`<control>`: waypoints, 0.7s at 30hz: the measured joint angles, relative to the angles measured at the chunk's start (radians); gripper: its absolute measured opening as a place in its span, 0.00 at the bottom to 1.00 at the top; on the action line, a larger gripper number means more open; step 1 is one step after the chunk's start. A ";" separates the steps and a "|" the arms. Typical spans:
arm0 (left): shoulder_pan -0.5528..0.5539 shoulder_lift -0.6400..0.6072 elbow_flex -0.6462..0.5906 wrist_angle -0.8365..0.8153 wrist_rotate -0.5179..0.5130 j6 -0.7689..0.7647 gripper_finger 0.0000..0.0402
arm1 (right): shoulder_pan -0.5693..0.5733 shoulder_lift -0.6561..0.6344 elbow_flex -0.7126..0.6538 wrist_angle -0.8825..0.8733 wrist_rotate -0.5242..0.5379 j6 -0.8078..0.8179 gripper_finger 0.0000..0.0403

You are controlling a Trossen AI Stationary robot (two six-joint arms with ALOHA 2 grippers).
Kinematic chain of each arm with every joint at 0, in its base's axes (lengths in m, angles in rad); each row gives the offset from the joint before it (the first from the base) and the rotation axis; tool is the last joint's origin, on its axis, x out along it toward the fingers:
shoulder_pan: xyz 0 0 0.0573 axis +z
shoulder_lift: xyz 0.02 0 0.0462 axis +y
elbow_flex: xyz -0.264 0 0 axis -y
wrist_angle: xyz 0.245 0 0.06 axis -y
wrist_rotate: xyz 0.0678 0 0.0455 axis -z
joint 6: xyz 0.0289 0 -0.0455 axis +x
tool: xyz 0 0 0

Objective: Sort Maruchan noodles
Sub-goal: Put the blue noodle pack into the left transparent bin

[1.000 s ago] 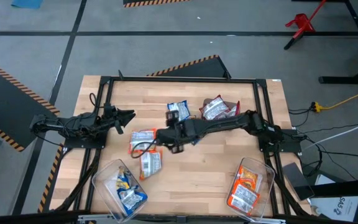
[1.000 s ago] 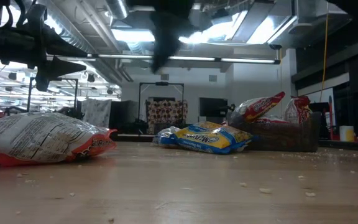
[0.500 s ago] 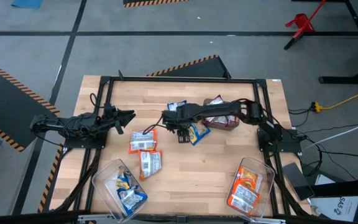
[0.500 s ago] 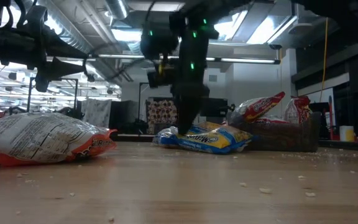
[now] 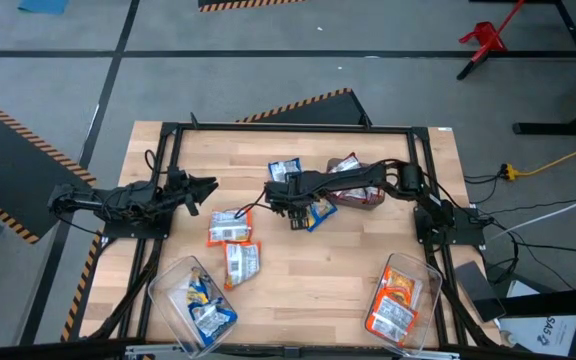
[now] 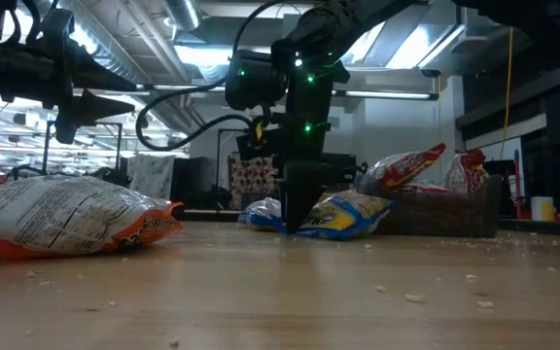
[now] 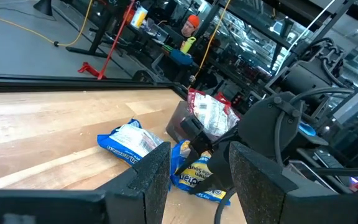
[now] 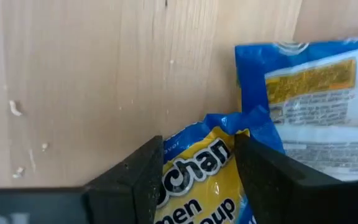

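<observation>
My right gripper (image 5: 296, 216) stands at the table's middle, lowered onto a blue-yellow Maruchan packet (image 5: 314, 212) but not shut on it. A second blue packet (image 5: 285, 172) lies flat just beyond it, toward the far edge. Two orange packets (image 5: 230, 227) (image 5: 241, 262) lie flat to the left of the gripper. Red packets (image 5: 346, 173) rest in a small brown box (image 5: 366, 196). My left gripper (image 5: 208, 185) hovers open by the table's left side, touching nothing. My right gripper has the blue-yellow packet's near-left end (image 8: 202, 167) between its two fingers (image 8: 135, 180), coming from above and pointing down. The packet's plastic lies uncrushed between them. In the low view the fingertips (image 6: 291, 226) reach the table, and the rest of the packet (image 6: 353, 216) lies on the wood.
A clear bin (image 5: 173, 278) at the near left holds blue packets. Another clear bin (image 5: 430, 287) at the near right holds orange ones. A black frame (image 5: 288, 127) borders the table. Bare wood lies between the two bins.
My right gripper swung from beside the orange packets toward the table's right and far edge. It stopped over the blue-yellow packet, then dropped onto its end. That end has not been squeezed yet, and the rest of the packet stayed put.
</observation>
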 joint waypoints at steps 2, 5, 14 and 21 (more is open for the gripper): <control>0.000 0.000 0.000 0.000 0.000 0.000 0.39 | 0.000 -0.008 0.010 0.006 0.000 0.000 0.47; 0.000 0.000 0.000 0.000 0.000 0.000 0.39 | 0.000 -0.020 0.017 0.044 0.013 0.000 0.47; 0.000 0.000 0.000 0.000 -0.002 0.024 0.39 | -0.010 -0.021 0.015 0.083 0.036 -0.019 0.47; 0.000 0.000 0.000 -0.001 -0.001 0.024 0.39 | -0.028 0.003 -0.027 0.107 0.002 0.010 0.47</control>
